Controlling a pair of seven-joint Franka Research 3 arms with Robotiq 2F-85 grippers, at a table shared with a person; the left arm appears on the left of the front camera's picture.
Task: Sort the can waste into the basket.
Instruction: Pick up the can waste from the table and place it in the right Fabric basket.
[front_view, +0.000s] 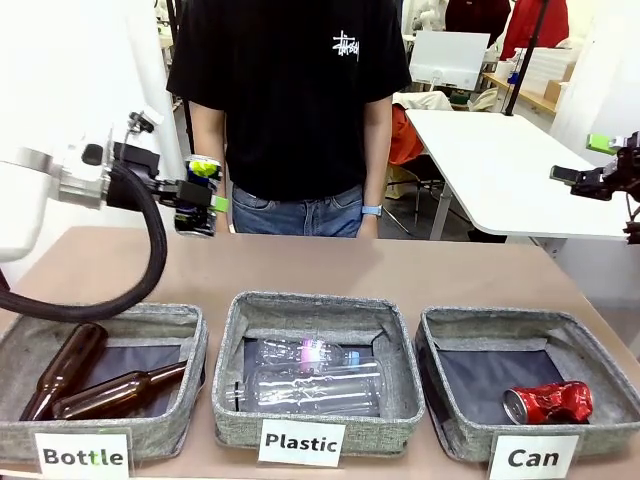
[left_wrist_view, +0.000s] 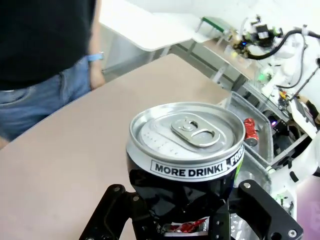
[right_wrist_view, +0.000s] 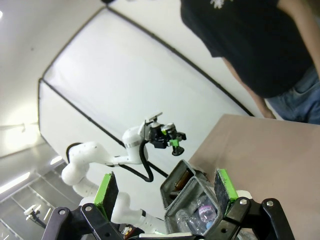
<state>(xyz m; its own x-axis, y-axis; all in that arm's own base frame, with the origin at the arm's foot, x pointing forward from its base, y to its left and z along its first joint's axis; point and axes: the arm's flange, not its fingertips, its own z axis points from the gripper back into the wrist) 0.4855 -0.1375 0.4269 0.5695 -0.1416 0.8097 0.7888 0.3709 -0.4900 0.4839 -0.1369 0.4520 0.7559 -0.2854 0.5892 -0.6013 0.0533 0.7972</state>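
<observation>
My left gripper (front_view: 197, 197) is shut on a black can (front_view: 201, 183) with yellow-green marks, holding it in the air above the table's far left, over the back of the "Bottle" bin. In the left wrist view the can's silver top (left_wrist_view: 187, 131) faces the camera and the black fingers (left_wrist_view: 116, 206) clamp its dented body. The other piece of can waste, a crushed red can (front_view: 548, 402), lies in the grey basket (front_view: 500, 318) labelled "Can" at the front right. My right gripper (front_view: 598, 172) hovers open and empty at the right edge, its green pads (right_wrist_view: 106, 190) wide apart.
The "Bottle" bin (front_view: 175, 318) holds two brown bottles, and the "Plastic" bin (front_view: 310, 304) holds clear bottles. A person in a black shirt (front_view: 290, 90) stands at the far edge, arms hanging down. Bare tabletop (front_view: 400, 265) lies behind the bins.
</observation>
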